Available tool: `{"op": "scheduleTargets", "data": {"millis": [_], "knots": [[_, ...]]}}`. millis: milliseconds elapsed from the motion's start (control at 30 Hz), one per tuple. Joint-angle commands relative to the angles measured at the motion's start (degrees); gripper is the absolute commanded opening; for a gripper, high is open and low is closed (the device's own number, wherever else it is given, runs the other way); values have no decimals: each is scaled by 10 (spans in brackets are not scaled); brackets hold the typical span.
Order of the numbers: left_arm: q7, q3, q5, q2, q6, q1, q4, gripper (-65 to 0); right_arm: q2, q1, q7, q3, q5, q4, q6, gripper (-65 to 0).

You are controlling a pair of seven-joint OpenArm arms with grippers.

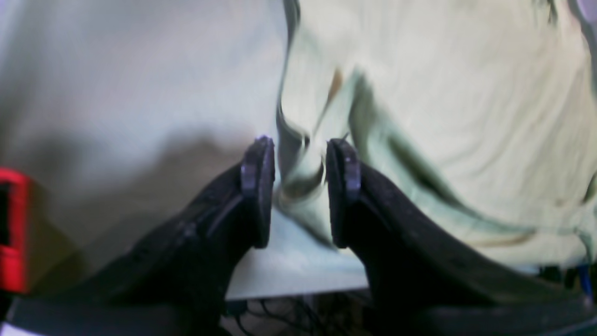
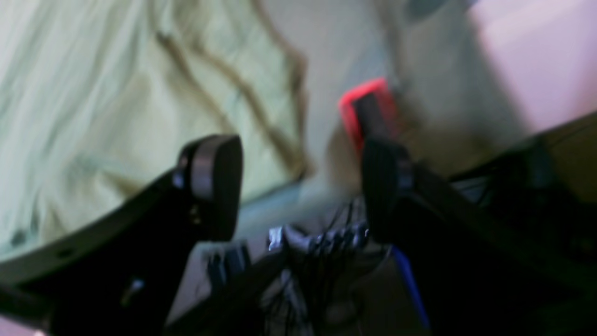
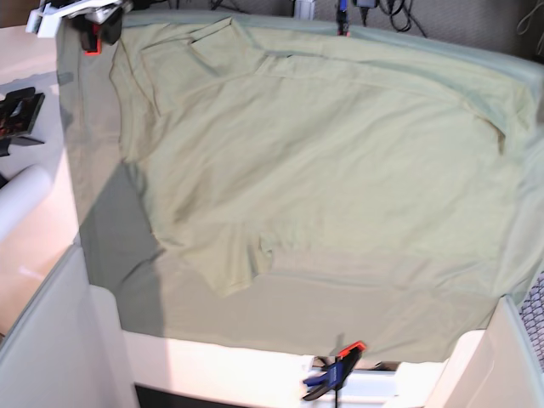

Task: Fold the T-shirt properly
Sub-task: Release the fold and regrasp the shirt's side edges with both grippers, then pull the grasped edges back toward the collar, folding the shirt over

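Note:
The pale yellow-green T-shirt (image 3: pixel 323 153) lies spread and softly wrinkled over a greyer-green sheet (image 3: pixel 110 255). In the left wrist view my left gripper (image 1: pixel 301 142) hangs over the shirt's edge (image 1: pixel 443 93). Its black fingers (image 1: pixel 259 186) stand apart, and a loose fold of the shirt shows in the gap, not pinched. In the right wrist view my right gripper (image 2: pixel 296 144) is wide open with nothing between its fingers. The shirt (image 2: pixel 93 93) lies to its left. One gripper shows in the base view.
Red clamps (image 3: pixel 89 38) (image 3: pixel 342 30) hold the sheet at the far edge, and a blue-and-red one (image 3: pixel 340 365) holds the near edge. A red clamp (image 2: pixel 368 112) sits just behind my right gripper. Another (image 1: pixel 11 228) is left of my left gripper. White arm covers (image 3: pixel 59 340) fill the lower corners.

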Motion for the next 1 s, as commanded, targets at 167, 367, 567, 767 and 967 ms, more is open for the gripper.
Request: {"op": "scheduleTargets", "data": {"millis": [167, 367, 567, 767, 967], "knots": [[-26, 8, -10, -17, -6, -2, 80, -424, 27, 139, 32, -12, -26, -6, 5, -251], [-69, 54, 55, -17, -6, -3, 148, -424, 45, 321, 67, -79, -76, -157, 5, -251], [-103, 95, 114, -17, -6, -9, 152, -367, 61, 520, 116, -133, -160, -421, 4, -251], [-132, 96, 130, -20, -6, -18, 152, -280, 70, 636, 156, -156, -207, -638, 5, -251], [-160, 121, 207, -24, 40, -104, 119, -280, 59, 643, 155, -208, -193, -699, 33, -251]]}}
